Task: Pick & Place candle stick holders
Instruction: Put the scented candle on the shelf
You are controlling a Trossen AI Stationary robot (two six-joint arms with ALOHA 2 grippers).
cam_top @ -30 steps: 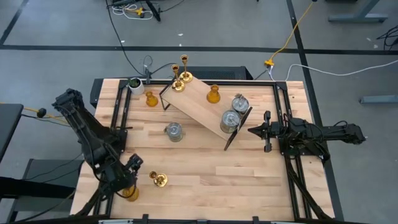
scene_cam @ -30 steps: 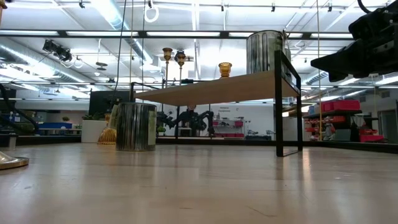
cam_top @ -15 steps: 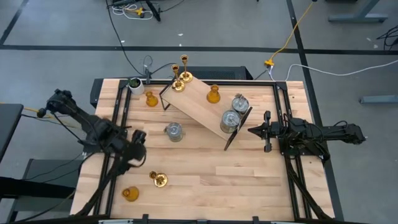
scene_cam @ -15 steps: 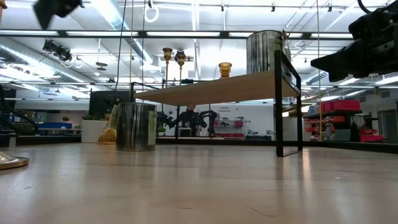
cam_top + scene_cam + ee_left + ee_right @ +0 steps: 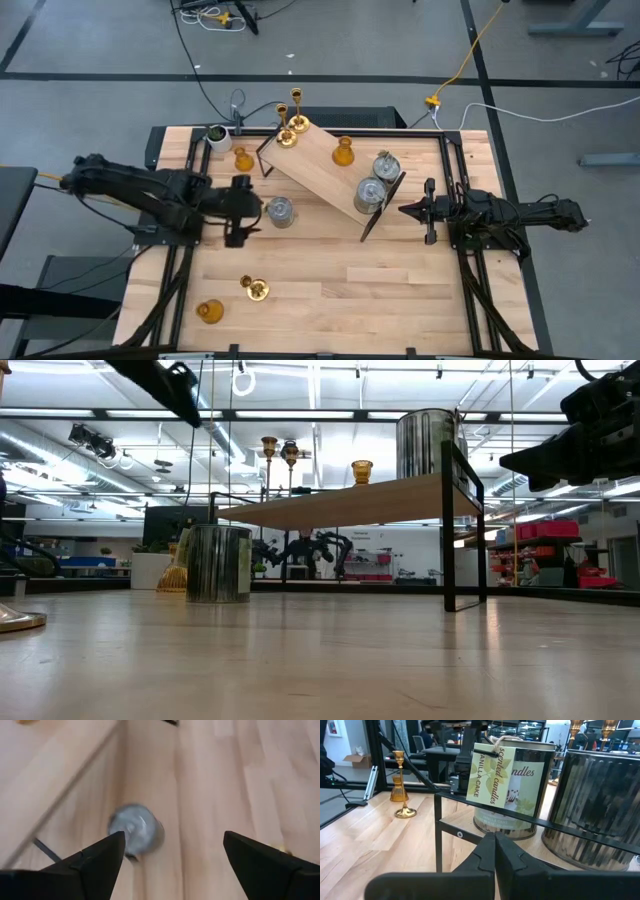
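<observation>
While the right arm waits at the table's right side, its gripper point(image 5: 408, 211) pinched closed just beside the end of the wooden shelf point(image 5: 325, 165), the left arm has swung a long way. A second ago its gripper sat low at the front left corner of the table, over the amber glass holder point(image 5: 208, 311); half a second ago it had lifted away toward the middle; now the left gripper point(image 5: 243, 211) hangs with its fingers spread wide and empty, just beside the grey metal cylinder point(image 5: 280, 211) that stands on the table point(image 5: 340, 280) in front of the shelf. In the left wrist view that cylinder point(image 5: 136, 829) shows between the two dark fingers point(image 5: 102, 856), below them and untouched.

The amber holder is left standing alone near the front left corner, with a brass stick point(image 5: 256, 289) on its round base close by. On the shelf stand two more grey cylinders point(image 5: 370, 193) at the right end, an amber holder point(image 5: 343, 152) in the middle and two brass sticks point(image 5: 292, 122) at the far left end. A third amber holder point(image 5: 242, 159) sits on the table near a small white pot with a plant point(image 5: 216, 136). None of these has moved across the earlier pictures.
</observation>
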